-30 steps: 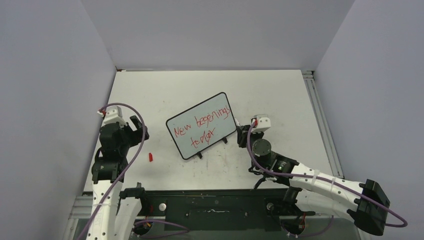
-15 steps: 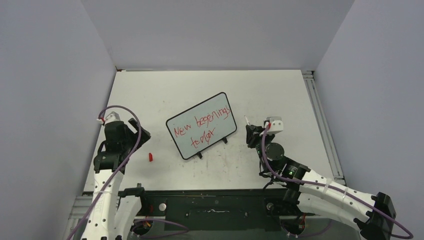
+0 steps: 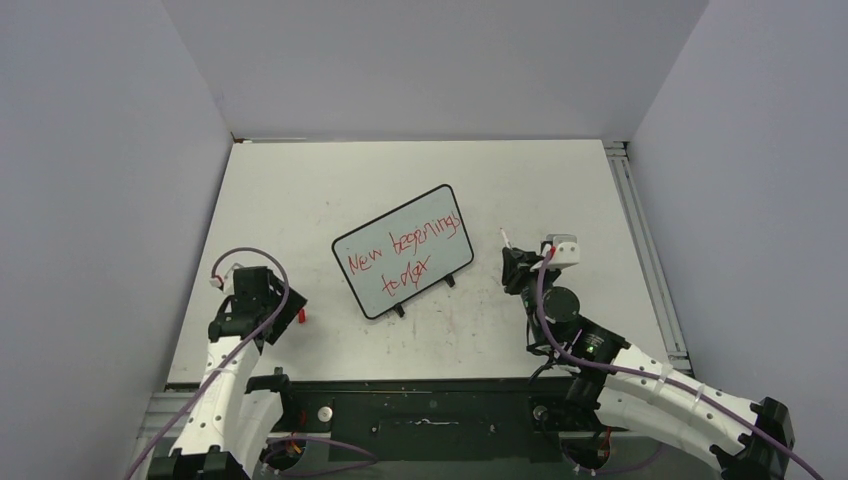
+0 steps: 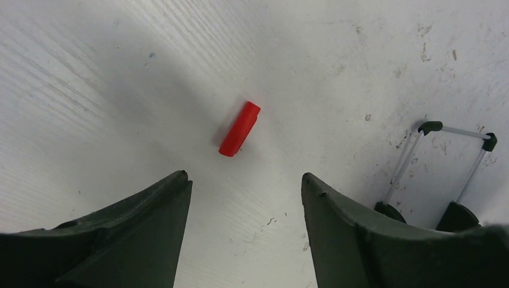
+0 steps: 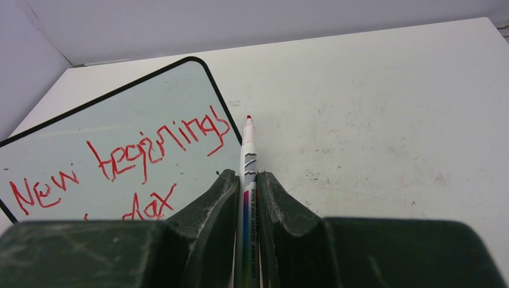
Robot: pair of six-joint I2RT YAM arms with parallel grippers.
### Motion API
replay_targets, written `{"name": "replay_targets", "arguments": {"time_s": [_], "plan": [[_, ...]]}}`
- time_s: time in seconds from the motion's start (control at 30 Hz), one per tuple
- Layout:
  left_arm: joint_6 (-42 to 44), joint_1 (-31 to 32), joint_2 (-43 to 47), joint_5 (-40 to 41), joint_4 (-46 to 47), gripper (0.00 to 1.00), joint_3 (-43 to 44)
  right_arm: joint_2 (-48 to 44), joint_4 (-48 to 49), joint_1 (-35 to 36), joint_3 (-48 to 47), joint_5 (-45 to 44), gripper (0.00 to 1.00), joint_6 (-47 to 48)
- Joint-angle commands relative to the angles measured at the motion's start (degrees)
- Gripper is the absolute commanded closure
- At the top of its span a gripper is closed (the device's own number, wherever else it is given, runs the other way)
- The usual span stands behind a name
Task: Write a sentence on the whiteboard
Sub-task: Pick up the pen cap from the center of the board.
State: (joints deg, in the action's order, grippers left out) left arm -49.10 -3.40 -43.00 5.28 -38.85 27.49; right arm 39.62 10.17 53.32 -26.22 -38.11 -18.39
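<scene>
The whiteboard (image 3: 403, 250) stands tilted mid-table on two black feet, with the sentence (image 3: 405, 250) in red in two lines. It also shows in the right wrist view (image 5: 114, 132), with the lettering (image 5: 156, 147). My right gripper (image 3: 512, 262) is right of the board, shut on a white marker (image 5: 248, 156) whose red tip points away, off the board. My left gripper (image 4: 243, 186) is open and empty, just above the table. A red marker cap (image 4: 239, 128) lies ahead of its fingers; the cap also shows in the top view (image 3: 301, 315).
The board's black feet and wire stand (image 4: 447, 174) show at the right of the left wrist view. Grey walls enclose the table on three sides. A metal rail (image 3: 640, 240) runs along the right edge.
My left arm has drawn back and down toward the red cap. My right gripper has moved right, away from the board, still holding the marker.
</scene>
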Motion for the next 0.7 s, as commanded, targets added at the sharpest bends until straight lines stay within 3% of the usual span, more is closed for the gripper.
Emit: {"name": "replay_targets", "arguments": {"time_s": [0.0,0.37,0.67], "plan": [[-1.66,-0.29,-3.4,0.09,5.99,0.36,-0.58,-0.86,0.49,-0.75,0.29,0.26,0.9,0.19],[5.5,-0.2,-14.62,1.36,10.05,0.47,-0.24,-0.73,0.38,-1.62,0.46,0.84,0.9,-1.09],[7.14,1.47,-19.25,1.02,12.52,0.65,-0.48,0.02,-0.06,-2.48,0.4,0.91,0.89,-2.26]]}}
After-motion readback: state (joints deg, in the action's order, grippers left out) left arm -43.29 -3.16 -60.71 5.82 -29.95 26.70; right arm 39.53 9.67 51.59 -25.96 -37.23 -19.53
